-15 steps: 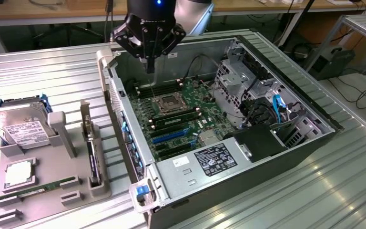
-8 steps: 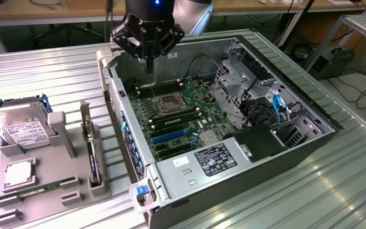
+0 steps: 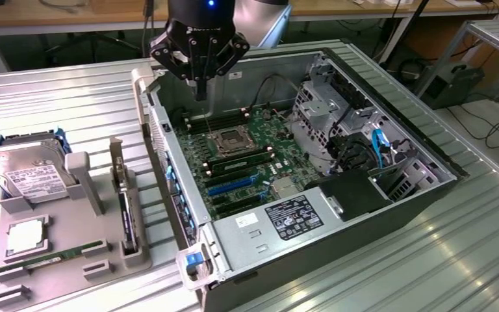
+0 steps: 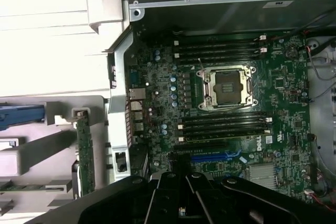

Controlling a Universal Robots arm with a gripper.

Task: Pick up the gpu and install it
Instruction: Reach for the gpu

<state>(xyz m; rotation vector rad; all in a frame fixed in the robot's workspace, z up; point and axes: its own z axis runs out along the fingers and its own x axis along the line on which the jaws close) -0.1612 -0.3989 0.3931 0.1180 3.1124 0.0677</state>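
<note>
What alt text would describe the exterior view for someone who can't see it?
A robot arm's shut gripper hovers over an open computer case; the gpu stands on edge in a grey tray at the exterior view's left.

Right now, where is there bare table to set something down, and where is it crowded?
Free: the ribbed table beyond the grey holder, on the exterior view's left of the case, and the strip along the case's right in that view. Crowded: the holder, carrying the hard drive and the gpu on edge, and the case's inside, full of board and cables.
</note>
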